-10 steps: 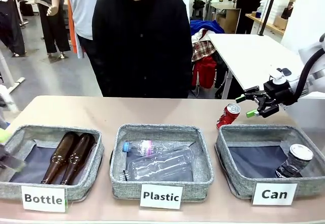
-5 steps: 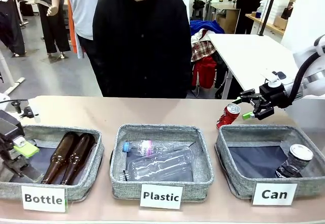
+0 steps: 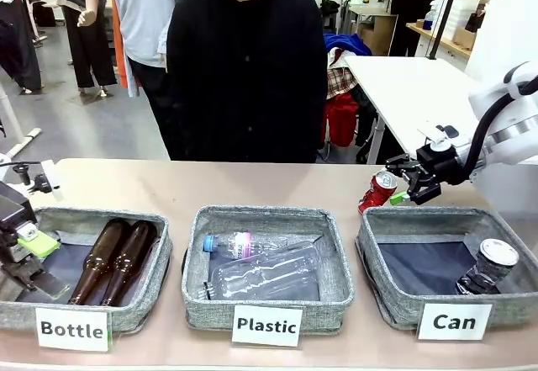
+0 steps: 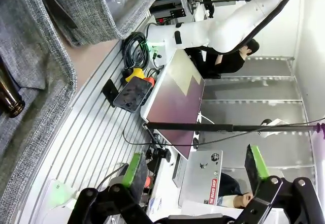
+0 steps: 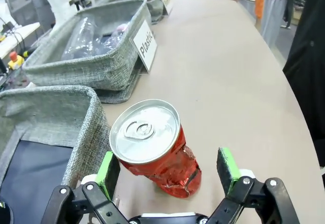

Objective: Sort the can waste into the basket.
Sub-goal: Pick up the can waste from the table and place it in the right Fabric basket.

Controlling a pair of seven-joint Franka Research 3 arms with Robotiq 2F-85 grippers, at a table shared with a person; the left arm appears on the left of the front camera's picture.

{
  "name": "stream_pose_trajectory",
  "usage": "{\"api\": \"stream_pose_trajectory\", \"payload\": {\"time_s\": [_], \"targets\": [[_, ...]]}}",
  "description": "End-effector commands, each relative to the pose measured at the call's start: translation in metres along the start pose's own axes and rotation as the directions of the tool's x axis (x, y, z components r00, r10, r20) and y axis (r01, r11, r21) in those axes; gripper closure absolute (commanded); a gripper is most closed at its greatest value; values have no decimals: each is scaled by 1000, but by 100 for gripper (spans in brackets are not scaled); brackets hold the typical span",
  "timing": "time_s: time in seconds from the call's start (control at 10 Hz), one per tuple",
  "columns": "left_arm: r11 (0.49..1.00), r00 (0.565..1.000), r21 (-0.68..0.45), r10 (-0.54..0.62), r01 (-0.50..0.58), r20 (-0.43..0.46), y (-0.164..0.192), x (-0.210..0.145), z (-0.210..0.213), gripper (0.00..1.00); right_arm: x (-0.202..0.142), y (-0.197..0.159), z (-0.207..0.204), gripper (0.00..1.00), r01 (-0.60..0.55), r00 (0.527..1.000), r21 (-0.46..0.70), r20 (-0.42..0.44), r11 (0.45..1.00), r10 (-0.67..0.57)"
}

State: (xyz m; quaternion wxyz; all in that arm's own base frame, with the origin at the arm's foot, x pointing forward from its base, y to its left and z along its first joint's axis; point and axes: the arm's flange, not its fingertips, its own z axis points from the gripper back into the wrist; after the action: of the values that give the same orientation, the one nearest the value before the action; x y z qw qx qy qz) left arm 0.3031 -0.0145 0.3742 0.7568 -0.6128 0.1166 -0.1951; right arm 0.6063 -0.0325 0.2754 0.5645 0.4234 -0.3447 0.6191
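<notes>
A crushed red can (image 3: 378,191) with a silver top stands on the table just behind the far left corner of the "Can" basket (image 3: 395,291). My right gripper (image 3: 402,184) is open right beside it; in the right wrist view the red can (image 5: 155,150) sits between the green pads (image 5: 228,164) without touching them. A grey-black patterned can (image 3: 487,266) leans in the basket's right end. My left gripper (image 3: 25,245) is open over the left end of the "Bottle" basket (image 3: 126,312); its open fingers (image 4: 136,169) hold nothing.
The "Plastic" basket (image 3: 252,219) in the middle holds clear plastic bottles. Two brown glass bottles (image 3: 113,260) lie in the "Bottle" basket. A person in black stands at the far side of the table. Bare tabletop runs behind the baskets.
My right gripper has moved left and closer to the red can, now straddling it. The left gripper has come into view and lowered slightly over the "Bottle" basket.
</notes>
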Motion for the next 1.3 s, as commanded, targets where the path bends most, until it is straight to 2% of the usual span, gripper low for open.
{"api": "stream_pose_trajectory", "payload": {"time_s": [0.0, 0.3, 0.6, 0.7, 0.9, 1.0, 1.2], "targets": [[1000, 1000, -10, -4, 4, 3, -4, -3, 1, 0, 0, -6, -8, 0, -8, 1000, 3, -9, 1000, 8], [1000, 1000, -10, -4, 4, 3, -4, -3, 1, 0, -1, -8, -18, 0, 10, 1000, 23, 19, 1000, -10], [1000, 1000, -10, -4, 4, 3, -4, -3, 1, 0, 1, -7, -18, 90, 16, 999, 45, 45, 999, -18], [1000, 1000, -10, -4, 4, 3, -4, -3, 1, 0, 1, -7, -18, 100, 18, 998, 43, 52, 999, -20], [1000, 1000, -10, -4, 4, 3, -4, -3, 1, 0, 2, -7, -18, 100, 15, 998, 41, 58, 999, -18], [1000, 1000, -10, -4, 4, 3, -4, -3, 1, 0, 4, -6, -16, 97, 10, 998, 36, 62, 999, -12], [1000, 1000, -10, -4, 4, 3, -4, -3, 1, 0, 23, 3, -5, 100, -69, 994, -65, 85, 996, 74]]}}
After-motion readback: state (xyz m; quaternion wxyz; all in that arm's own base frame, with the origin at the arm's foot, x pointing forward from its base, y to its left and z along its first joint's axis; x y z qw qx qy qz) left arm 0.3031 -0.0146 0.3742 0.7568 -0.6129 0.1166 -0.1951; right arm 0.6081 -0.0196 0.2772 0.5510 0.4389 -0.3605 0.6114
